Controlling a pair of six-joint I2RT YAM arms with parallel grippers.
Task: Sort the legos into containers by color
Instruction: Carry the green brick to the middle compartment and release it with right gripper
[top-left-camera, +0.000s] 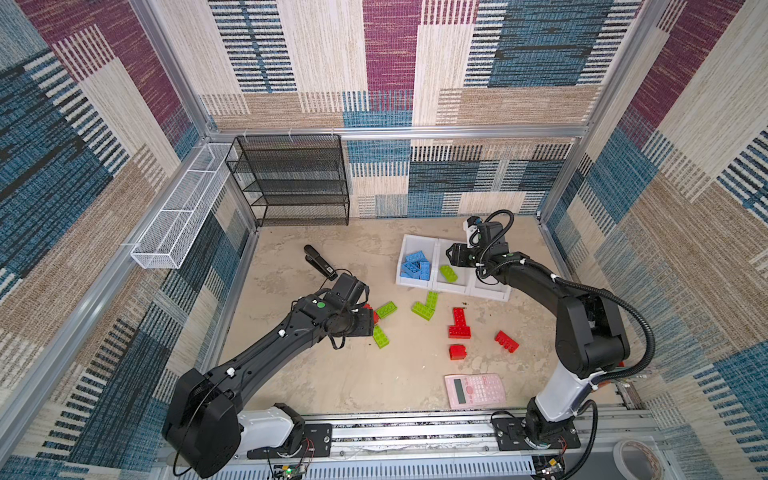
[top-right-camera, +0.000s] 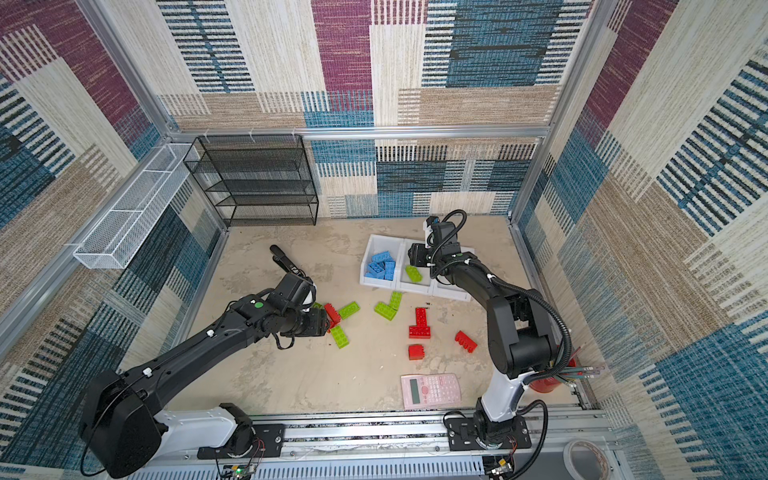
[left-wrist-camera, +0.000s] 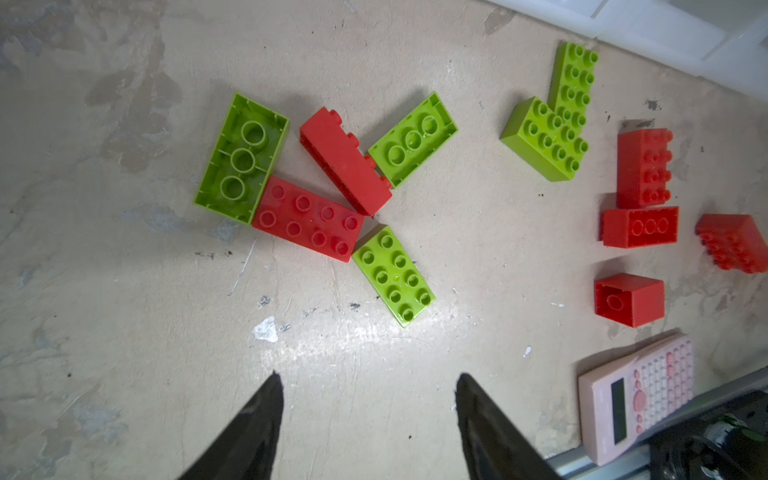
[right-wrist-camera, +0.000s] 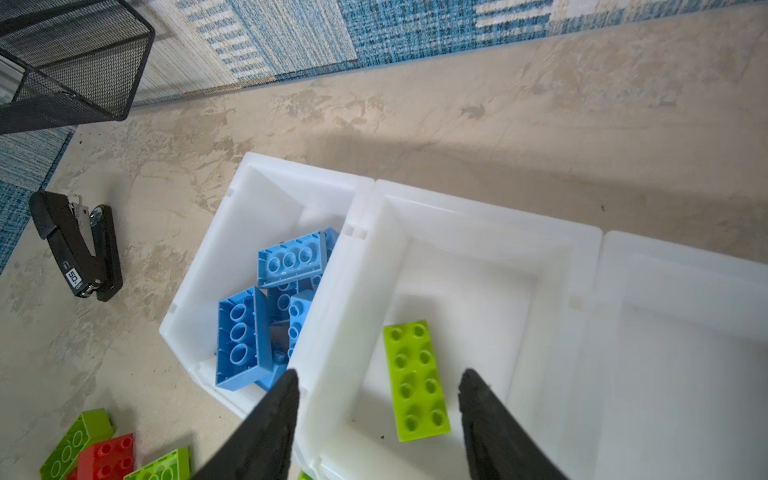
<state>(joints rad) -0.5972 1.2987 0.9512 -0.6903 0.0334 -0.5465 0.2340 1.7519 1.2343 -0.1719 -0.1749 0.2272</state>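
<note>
Three white containers stand in a row at the back right. The left one holds several blue legos. A single lime green lego lies in the middle one. The third looks empty where it shows. My right gripper hangs open over the middle container with nothing between its fingers. Above bare table my left gripper is open and empty, just short of a cluster of red legos and green legos. More red legos and a green pair lie mid-table.
A pink calculator lies near the front edge. A black stapler sits behind the left arm. A black mesh rack stands at the back left, with a white wire basket on the left wall.
</note>
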